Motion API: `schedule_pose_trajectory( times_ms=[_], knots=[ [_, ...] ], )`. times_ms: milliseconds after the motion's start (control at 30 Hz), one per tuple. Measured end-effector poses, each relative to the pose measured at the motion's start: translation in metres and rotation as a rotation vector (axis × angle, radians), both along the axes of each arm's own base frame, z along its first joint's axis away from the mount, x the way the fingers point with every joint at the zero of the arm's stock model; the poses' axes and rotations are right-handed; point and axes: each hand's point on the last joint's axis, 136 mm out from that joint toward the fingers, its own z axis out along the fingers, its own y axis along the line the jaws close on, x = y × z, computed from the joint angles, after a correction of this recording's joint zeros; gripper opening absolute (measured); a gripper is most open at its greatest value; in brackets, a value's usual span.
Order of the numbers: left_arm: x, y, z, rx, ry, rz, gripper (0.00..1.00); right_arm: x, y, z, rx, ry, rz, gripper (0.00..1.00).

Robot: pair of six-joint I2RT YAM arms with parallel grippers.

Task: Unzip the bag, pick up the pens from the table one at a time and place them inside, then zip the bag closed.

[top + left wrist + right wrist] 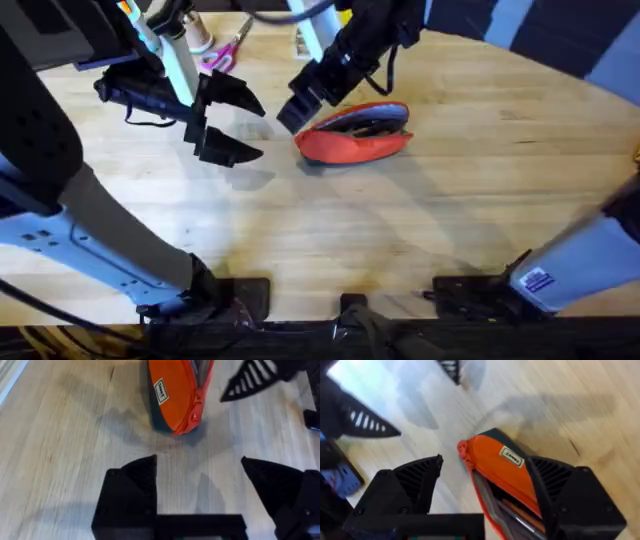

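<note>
Pale plank wood runs under both my arms, and the worktop [450,200] lies bare across the whole near half and out to the right, so that side has the most free room. At the far middle sits the bag [355,133], red-orange side up, its zipper parted along the top with dark contents showing inside. My right gripper [305,100] hangs at the bag's left end, fingers spread wide; from the right wrist the bag's end [495,462] lies between them, one finger close against the fabric. My left gripper [225,120] is just to the left, also spread wide, over bare wood, near the bag but apart from it. Its wrist view shows the bag's end [175,395] ahead, with the right gripper's ribbed finger [250,380] beside it. Pink-handled scissors [222,55] lie behind my left arm at the far edge, beside other clutter I cannot make out
</note>
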Motion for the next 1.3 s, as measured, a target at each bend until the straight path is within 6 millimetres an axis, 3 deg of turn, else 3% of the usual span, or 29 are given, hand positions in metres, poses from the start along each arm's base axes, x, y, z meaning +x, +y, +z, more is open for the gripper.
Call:
schedule_pose_trajectory(
  times_ms=[200,400,667,833,1000,1133,1300],
  knots=[
    [0.0,0.009,-0.005,0.032,-0.003,0.002,0.993,-0.024,0.02,0.0,-0.027,-0.094,0.286,0.995],
    [-0.001,0.032,-0.012,0.076,0.003,0.046,0.992,-0.037,0.032,-0.001,-0.055,-0.183,0.486,0.995],
    [0.002,0.059,-0.016,0.102,-0.007,0.12,0.993,-0.034,0.03,-0.006,-0.099,-0.233,0.564,0.995],
    [0.003,0.063,-0.016,0.105,-0.011,0.131,0.993,-0.031,0.03,-0.025,-0.128,-0.213,0.597,0.992],
    [0.003,0.063,-0.017,0.105,-0.013,0.131,0.993,-0.029,0.032,-0.048,-0.15,-0.18,0.61,0.944],
    [0.005,0.064,-0.017,0.11,-0.024,0.131,0.994,-0.028,0.033,-0.051,-0.152,-0.181,0.615,0.882],
    [0.006,0.064,-0.018,0.112,-0.03,0.132,0.993,-0.028,0.033,-0.05,-0.151,-0.184,0.619,0.643]
  ],
)
